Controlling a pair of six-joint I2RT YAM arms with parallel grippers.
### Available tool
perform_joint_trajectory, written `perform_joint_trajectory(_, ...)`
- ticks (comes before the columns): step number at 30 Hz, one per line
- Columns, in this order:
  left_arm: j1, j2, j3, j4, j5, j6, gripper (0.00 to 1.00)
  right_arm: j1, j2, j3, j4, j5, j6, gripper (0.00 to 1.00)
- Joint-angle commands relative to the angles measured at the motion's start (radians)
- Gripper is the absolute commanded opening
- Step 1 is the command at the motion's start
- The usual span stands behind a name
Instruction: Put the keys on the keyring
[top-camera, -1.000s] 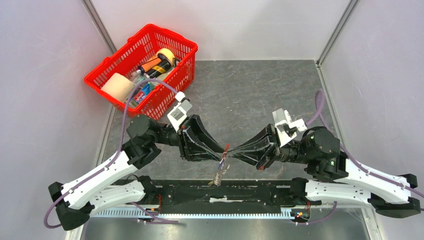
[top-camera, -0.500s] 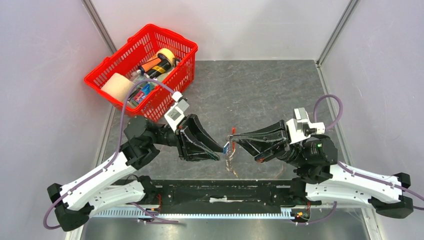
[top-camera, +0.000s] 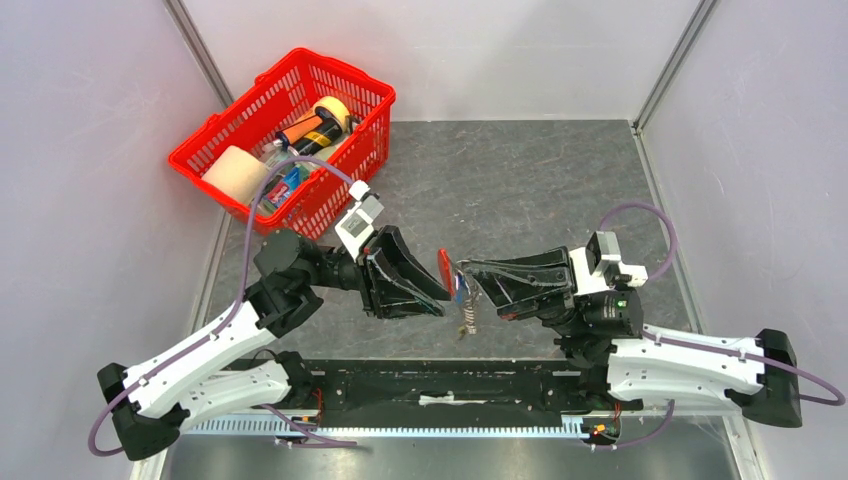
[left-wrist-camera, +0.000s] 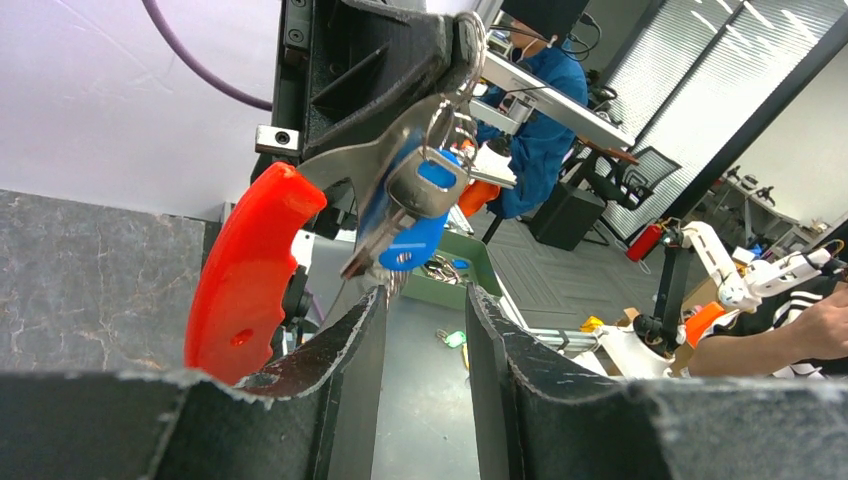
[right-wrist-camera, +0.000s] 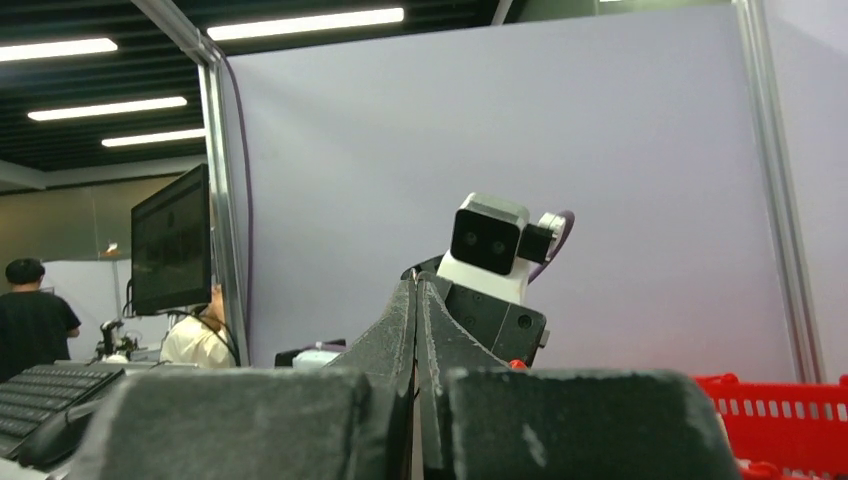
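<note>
Above the grey table, right gripper clamps the red crescent keyring, blue-headed key hanging alongside; left gripper gapes, jaws apart.

You find no text, number or brand that can be read in any view. In the top view, at upper left, the blue packet and the orange-and-black bottle in the red basket carry printed labels, but these are too small for you to make out. In the left wrist view, neither the red keyring nor the blue-headed key shows a stamp you can read. In the right wrist view, the monitor at left is dark
</note>
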Motion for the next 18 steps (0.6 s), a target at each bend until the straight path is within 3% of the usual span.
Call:
perform_joint_trajectory(1, 0.0, -0.003, 0.01, 0.04, -0.014, -0.01, 0.41, 0.001, 0.038, 0.008, 0.278, 0.041, -0.053, 0.0)
perform_joint_trajectory(11, -0.001, -0.012, 0.038, 0.017, -0.074, 0.029, 0.42, 0.001, -0.013, 0.044, 0.126, -0.056, -0.016, 0.0)
perform_joint_trajectory(18, 0.0, 0.007, 0.089, 0.111, -0.103, 0.009, 0.42, 0.001, -0.006, 0.034, 0.133, -0.067, 0.047, 0.0)
